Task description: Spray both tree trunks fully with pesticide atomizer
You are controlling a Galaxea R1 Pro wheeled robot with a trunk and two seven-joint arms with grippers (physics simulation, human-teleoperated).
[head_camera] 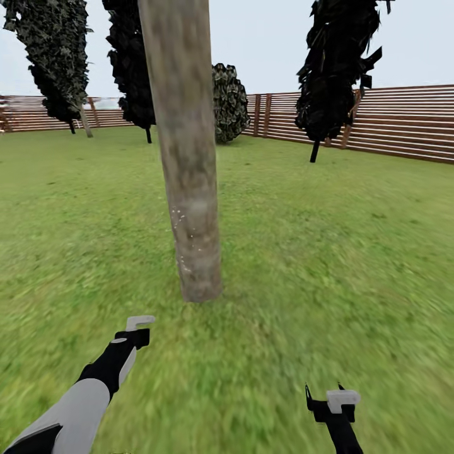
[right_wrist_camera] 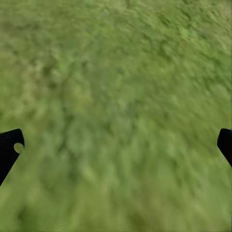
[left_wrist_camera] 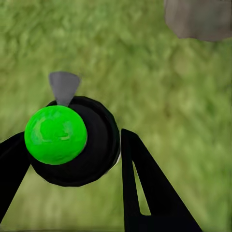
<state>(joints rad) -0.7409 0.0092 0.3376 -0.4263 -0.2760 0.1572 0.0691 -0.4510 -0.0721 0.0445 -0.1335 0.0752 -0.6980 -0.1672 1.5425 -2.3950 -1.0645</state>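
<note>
Gripping the pesticide atomizer [left_wrist_camera: 72,142] in my left pincer [left_wrist_camera: 67,159], I am holding it between the two black fingers [left_wrist_camera: 145,183], its bright green dot facing my wrist camera and its grey nozzle pointing away from me. Ahead of this pincer the tree trunk [head_camera: 186,164] is standing upright in the grass floor [head_camera: 328,265], white pesticide specks [head_camera: 180,221] dotting its lower bark. My right pincer [head_camera: 333,403] is hanging wide open over bare grass, well apart from the trunk. Beyond both pincers the brown slat fence [head_camera: 403,120] is edging the garden.
</note>
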